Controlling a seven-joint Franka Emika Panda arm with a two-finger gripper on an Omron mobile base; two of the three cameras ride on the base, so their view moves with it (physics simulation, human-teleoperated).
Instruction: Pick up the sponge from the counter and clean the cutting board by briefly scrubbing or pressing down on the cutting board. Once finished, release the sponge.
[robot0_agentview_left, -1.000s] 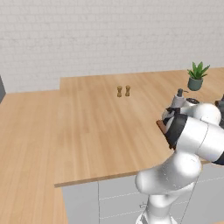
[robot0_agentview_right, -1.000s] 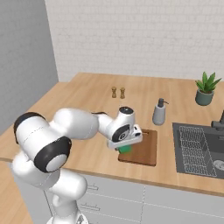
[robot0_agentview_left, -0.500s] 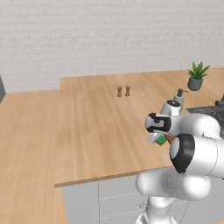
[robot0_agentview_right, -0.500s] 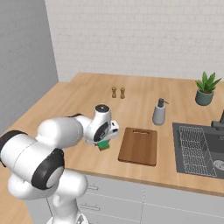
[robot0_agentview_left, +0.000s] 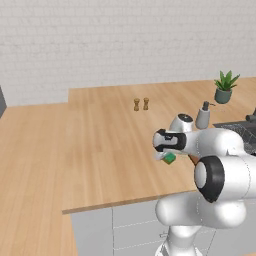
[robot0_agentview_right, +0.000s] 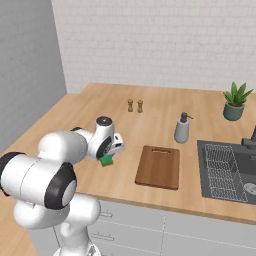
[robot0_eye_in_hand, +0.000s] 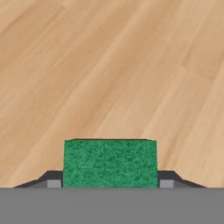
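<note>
1. Left base view: the jaws (robot0_agentview_left: 167, 156) are hanging over the bench (robot0_agentview_left: 90, 145), holding the sponge (robot0_agentview_left: 170, 158), which is showing green just under the hand. Two small wooden shakers (robot0_agentview_left: 141, 104) are standing farther back; a soap dispenser (robot0_agentview_left: 202, 116) and a potted plant (robot0_agentview_left: 224, 87) are sitting to the right.
2. Right base view: the jaws (robot0_agentview_right: 108, 158) are gripping the sponge (robot0_agentview_right: 106, 160) above bare bench (robot0_agentview_right: 150, 117), left of the cutting board (robot0_agentview_right: 159, 166) and apart from it. The board is lying flat near the front edge, beside the sink (robot0_agentview_right: 227, 170). The dispenser (robot0_agentview_right: 182, 128) is standing behind the board.
3. Hand view: the sponge (robot0_eye_in_hand: 110, 162) is sitting clamped between the two fingertips (robot0_eye_in_hand: 53, 180), green face toward the camera, with bench planks (robot0_eye_in_hand: 109, 65) beyond.
</note>
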